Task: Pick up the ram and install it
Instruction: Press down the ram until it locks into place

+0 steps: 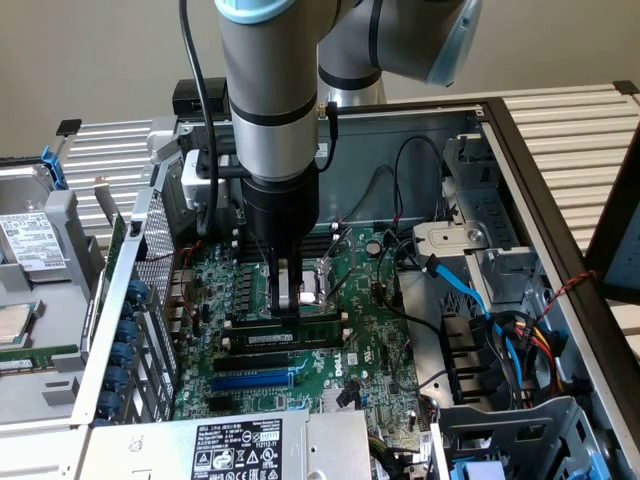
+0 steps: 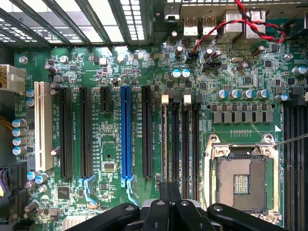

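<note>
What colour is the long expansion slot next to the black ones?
Blue: the long expansion slot stands out among black slots, clearest in the wrist view.

Glossy green motherboard (image 2: 159, 72) (matt black plastic slots (image 2: 146, 130)), bare metal case (image 1: 560, 270).

gripper (image 2: 169, 202) cut off by frame edge

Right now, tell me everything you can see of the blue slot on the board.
The blue slot is a long, narrow socket of bright blue plastic, mounted flat on the green board. It runs parallel to the black slots on either side of it. A paler blue latch sits at one end. No card is plugged into it, and nothing touches it.
</note>
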Robot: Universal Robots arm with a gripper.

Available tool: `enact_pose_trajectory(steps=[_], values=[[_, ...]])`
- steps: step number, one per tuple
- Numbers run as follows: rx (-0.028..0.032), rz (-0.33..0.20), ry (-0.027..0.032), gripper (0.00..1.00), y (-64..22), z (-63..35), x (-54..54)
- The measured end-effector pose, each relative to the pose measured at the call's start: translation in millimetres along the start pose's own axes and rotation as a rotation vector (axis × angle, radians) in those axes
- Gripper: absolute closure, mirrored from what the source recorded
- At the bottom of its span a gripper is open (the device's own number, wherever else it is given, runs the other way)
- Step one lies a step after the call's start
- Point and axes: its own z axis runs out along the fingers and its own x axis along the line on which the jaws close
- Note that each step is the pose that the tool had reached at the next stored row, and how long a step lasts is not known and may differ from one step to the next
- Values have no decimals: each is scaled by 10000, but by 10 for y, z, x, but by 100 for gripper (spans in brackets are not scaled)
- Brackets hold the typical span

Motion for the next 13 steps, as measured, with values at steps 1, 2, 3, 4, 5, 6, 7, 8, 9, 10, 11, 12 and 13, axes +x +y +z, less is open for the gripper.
enact_pose_trajectory(steps=[1,2,3,4,5,6,7,8,9,10,11,12,13], values=[[-1,0,2,89,0,0,0],[-1,0,3,89,0,2,1],[-1,0,3,89,0,4,0],[-1,0,2,89,0,5,0],[-1,0,2,89,0,8,0],[-1,-1,2,89,0,11,0],[-2,0,4,89,0,14,1],[-3,-1,7,89,0,19,1],[-4,-1,7,89,0,25,1],[0,-1,2,89,0,33,0],[-2,-1,3,89,0,39,1],[-3,0,5,89,0,43,1],[-5,-1,7,89,1,45,1]])
